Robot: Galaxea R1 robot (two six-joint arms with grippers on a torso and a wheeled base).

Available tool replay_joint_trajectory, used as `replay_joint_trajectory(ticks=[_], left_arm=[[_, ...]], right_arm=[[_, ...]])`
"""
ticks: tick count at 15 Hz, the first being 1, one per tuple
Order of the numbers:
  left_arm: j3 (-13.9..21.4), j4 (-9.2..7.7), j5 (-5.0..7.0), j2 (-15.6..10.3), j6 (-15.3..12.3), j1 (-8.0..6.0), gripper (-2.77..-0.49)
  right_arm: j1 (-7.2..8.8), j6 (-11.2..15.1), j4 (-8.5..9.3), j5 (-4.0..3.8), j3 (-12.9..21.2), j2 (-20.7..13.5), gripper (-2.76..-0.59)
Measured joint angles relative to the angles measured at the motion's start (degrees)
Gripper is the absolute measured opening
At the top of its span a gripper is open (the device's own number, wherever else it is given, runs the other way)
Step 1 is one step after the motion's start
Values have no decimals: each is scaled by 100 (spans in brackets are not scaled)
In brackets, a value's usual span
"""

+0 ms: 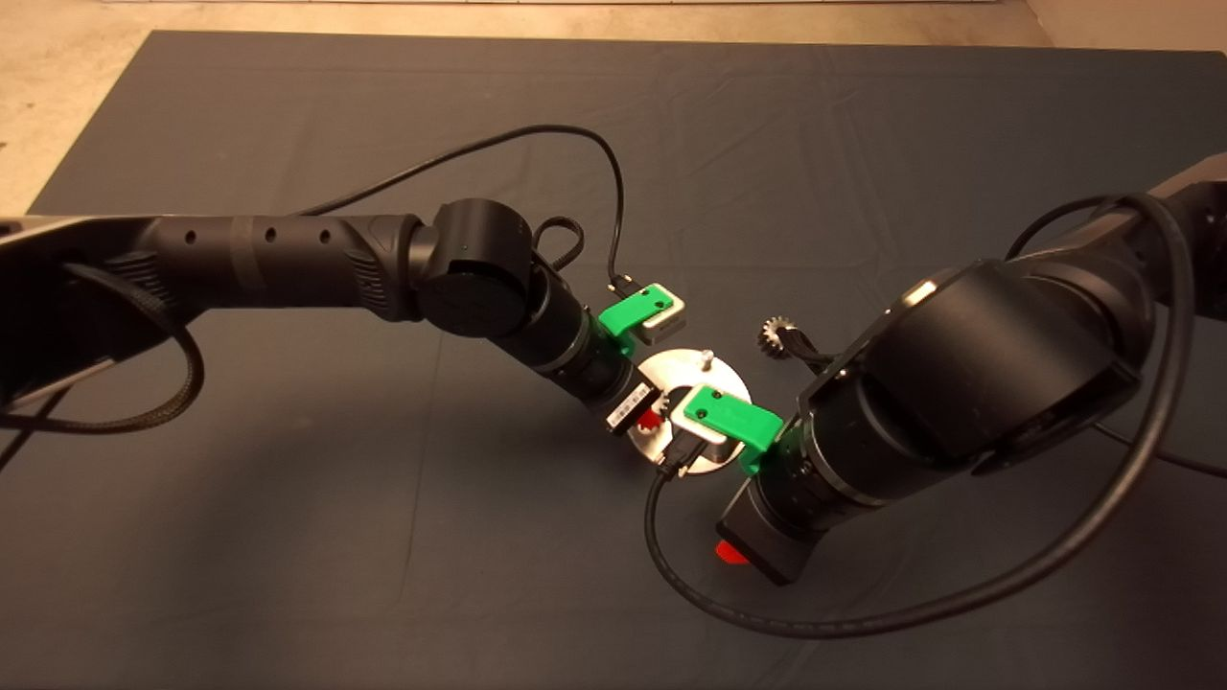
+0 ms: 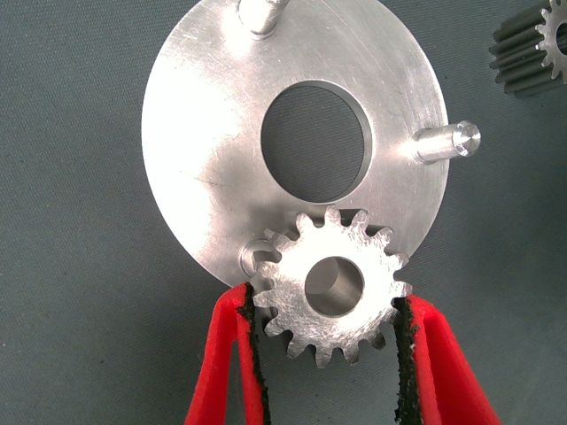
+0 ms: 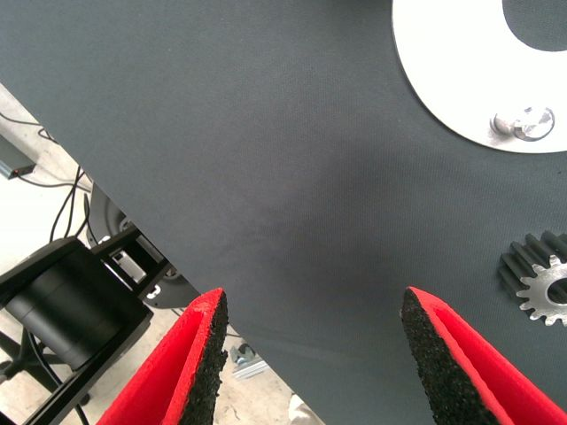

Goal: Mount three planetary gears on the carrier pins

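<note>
While head view hides contact, left wrist view shows left gripper (image 2: 330, 354) clamping gear (image 2: 333, 285) beside pin (image 2: 255, 257) at disc (image 2: 213, 133) edge (second gear (image 3: 542, 276) loose on mat (image 1: 288, 556)); right gripper (image 3: 314, 363) spread, unloaded.

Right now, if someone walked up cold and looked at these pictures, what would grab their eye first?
Probably the left end effector, shut on a planetary gear at the near edge of the silver disc, the gear's centre hole off to one side of a pin. Two carrier pins stand bare on the disc. Next, the right end effector, open over bare mat beside the disc, with a loose gear lying nearby.
</note>
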Motion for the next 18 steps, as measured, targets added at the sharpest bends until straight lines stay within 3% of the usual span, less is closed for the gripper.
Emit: replay_joint_trajectory(ticks=[4,6,8,9,12,13,16,18], left_arm=[[15,0,-10,-13,-1,2,-272],[55,17,53,-13,0,0,-273],[116,33,213,-10,-2,-23,-273],[130,28,349,-10,-2,-67,-273],[216,35,751,-13,-7,-358,-273],[303,39,769,-10,-7,-441,-273],[411,24,766,22,-32,-452,-273],[452,28,771,20,-148,-537,-273]], right_arm=[[0,0,0,-5,0,0,-191],[0,0,0,-5,0,0,-191],[0,-4,0,-2,0,0,-191],[0,-26,0,-5,0,0,-191],[0,-127,0,-5,-1,2,-191],[1,-172,0,-5,-15,24,-191],[2,-277,-1,-10,-96,133,-191],[2,-328,-1,-3,-147,250,-191]])
